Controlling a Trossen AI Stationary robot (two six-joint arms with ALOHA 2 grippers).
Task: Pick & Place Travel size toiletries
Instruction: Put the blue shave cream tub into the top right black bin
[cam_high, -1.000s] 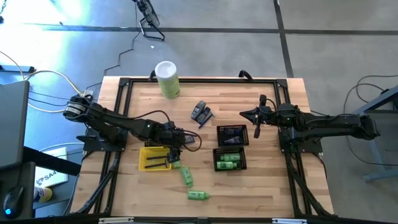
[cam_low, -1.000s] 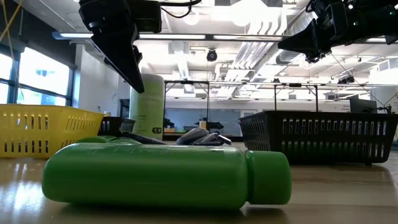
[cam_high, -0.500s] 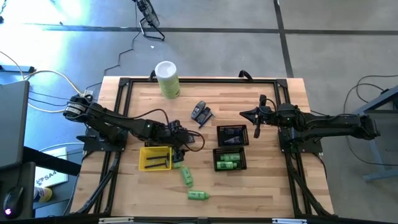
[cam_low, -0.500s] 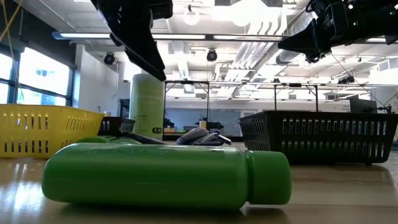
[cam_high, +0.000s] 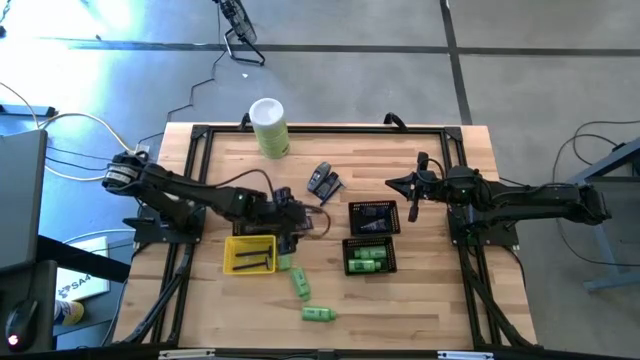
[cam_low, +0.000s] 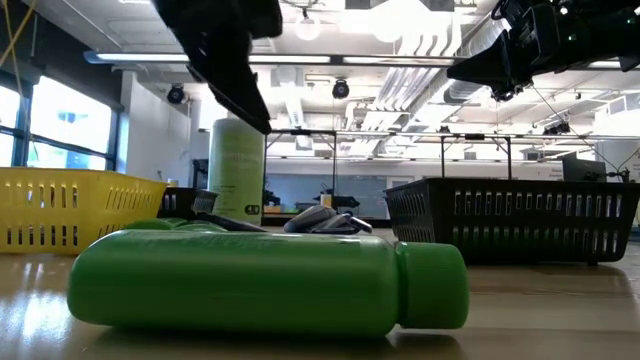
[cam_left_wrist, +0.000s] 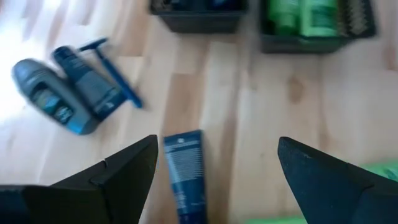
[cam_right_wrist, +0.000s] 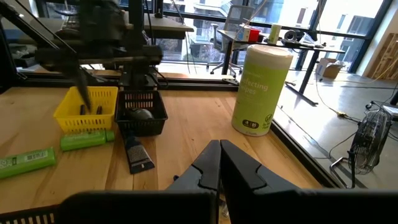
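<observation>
My left gripper (cam_high: 293, 222) hangs open above the table just right of the yellow tray (cam_high: 249, 253). In the left wrist view its fingers (cam_left_wrist: 217, 142) stand apart over a dark blue tube (cam_left_wrist: 183, 168) that lies flat on the wood. Two bluish-grey bottles (cam_left_wrist: 62, 93) and a blue razor (cam_left_wrist: 115, 78) lie beyond it (cam_high: 322, 180). Three green tubes lie near the table's near edge (cam_high: 300, 284), (cam_high: 318, 313), (cam_high: 283, 262). More green items fill one black basket (cam_high: 368, 257). My right gripper (cam_high: 400, 185) waits shut, raised at the table's right side.
A second black basket (cam_high: 373, 217) with dark items stands far of the green-filled one. The tall pale-green canister (cam_high: 270, 127) stands upright near the far edge. The yellow tray holds dark items. Bare wood lies along the near edge and the left side.
My left gripper has moved from the yellow tray's right edge toward the far edge and a little to the right, rising as it went. The right arm and all the items have kept still.
</observation>
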